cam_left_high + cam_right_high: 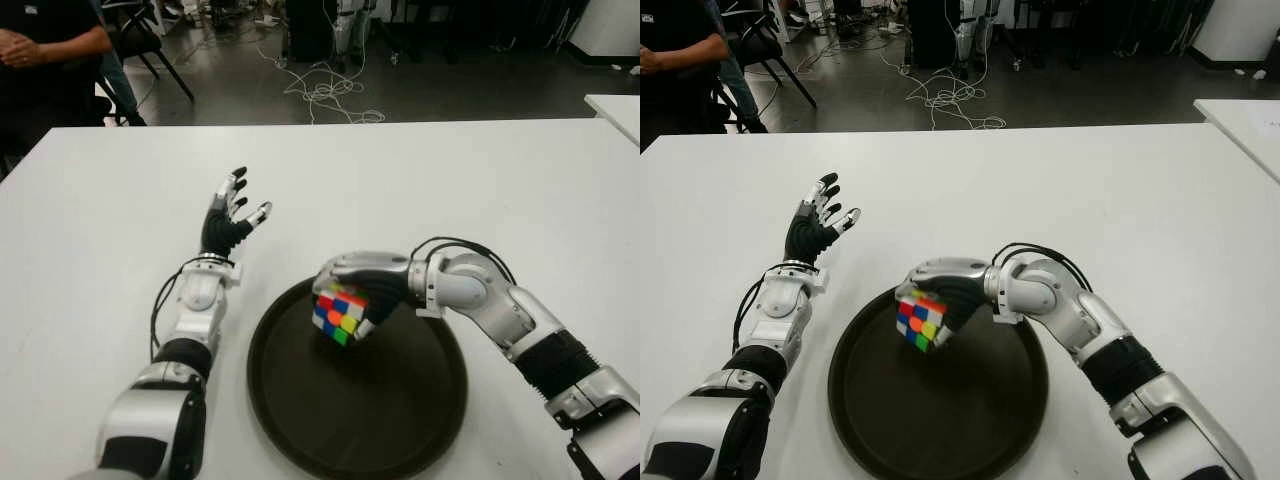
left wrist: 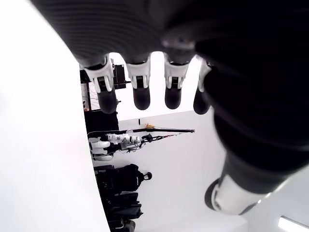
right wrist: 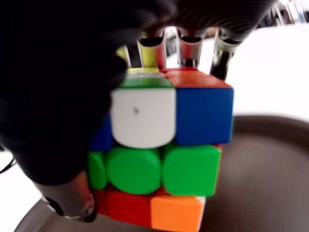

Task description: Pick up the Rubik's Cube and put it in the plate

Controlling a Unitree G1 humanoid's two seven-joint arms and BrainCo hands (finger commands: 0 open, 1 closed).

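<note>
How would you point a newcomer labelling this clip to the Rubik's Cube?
Start at the white table and find the round dark plate at its near edge. Above the plate's far-left part, the robot's right hand grips the Rubik's Cube, fingers curled around it. It is the only multicoloured thing there; the left hand, left of the plate, is open and empty.

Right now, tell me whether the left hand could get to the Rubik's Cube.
Probably not cleanly: the right hand is wrapped around the Rubik's Cube above the plate, covering most of it. The left hand, open, shows beyond the plate's left rim.
</note>
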